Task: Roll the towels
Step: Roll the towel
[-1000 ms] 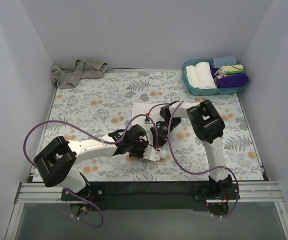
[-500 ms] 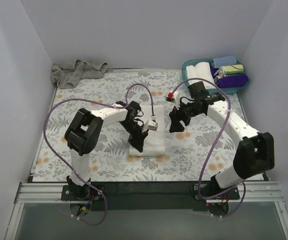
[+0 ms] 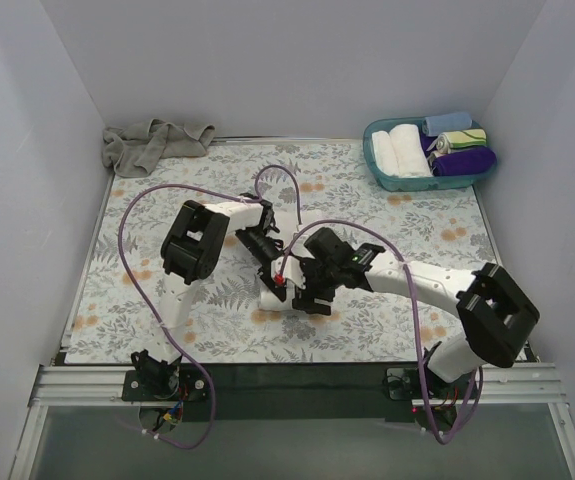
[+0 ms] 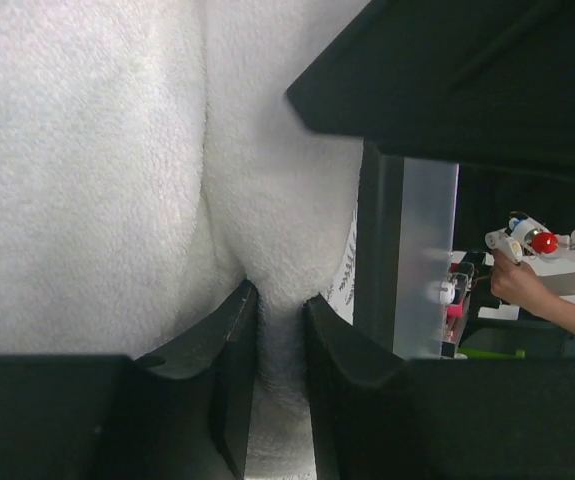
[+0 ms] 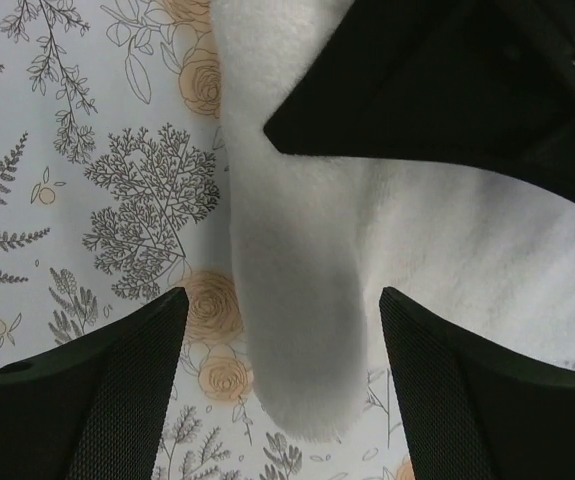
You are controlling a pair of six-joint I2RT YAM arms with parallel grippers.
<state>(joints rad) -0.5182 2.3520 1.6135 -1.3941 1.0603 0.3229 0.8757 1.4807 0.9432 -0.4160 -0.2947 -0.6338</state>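
Observation:
The white towel lies partly rolled on the flower-patterned table, mostly covered by both grippers. My left gripper comes at it from the far side. In the left wrist view its fingers pinch a raised fold of the white towel. My right gripper hangs over the towel's near right part. In the right wrist view it stands open, its pads on either side of the towel's rolled end without touching it. A grey-beige towel lies crumpled at the back left corner.
A teal basket at the back right holds rolled towels in white, blue, green and purple. White walls close in the table on three sides. Purple cables loop from both arms over the table's middle.
The right arm has swung from the back right down to the white towel with its jaws spreading wider. The left gripper has shifted a little on the towel and keeps its pinch.

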